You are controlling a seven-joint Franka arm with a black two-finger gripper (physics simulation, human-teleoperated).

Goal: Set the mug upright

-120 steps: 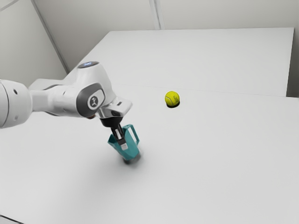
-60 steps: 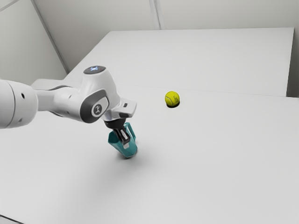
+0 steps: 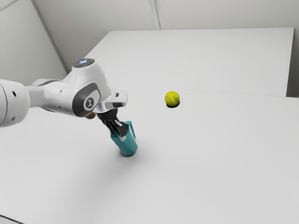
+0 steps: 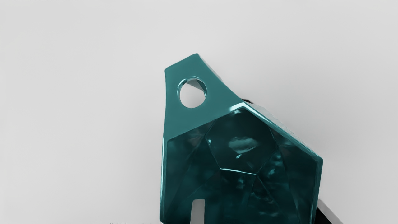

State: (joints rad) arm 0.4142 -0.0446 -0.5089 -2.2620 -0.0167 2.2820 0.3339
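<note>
- Exterior view: 1 arm (image 3: 56,95), its 1 gripper (image 3: 121,132) at 1 teal mug (image 3: 127,147), which leans over the table (image 3: 210,158), mouth toward the arm.
- 1 tennis ball (image 3: 172,98) on the table, well apart from the mug; 1 brown thing (image 3: 90,115), partly hidden by the arm.
- Wrist view: 2 fingers (image 4: 197,212) spread wide, 1 inside the mug's mouth, 1 outside its wall, gripping nothing; 1 handle (image 4: 175,119) with 1 round opening.
</note>
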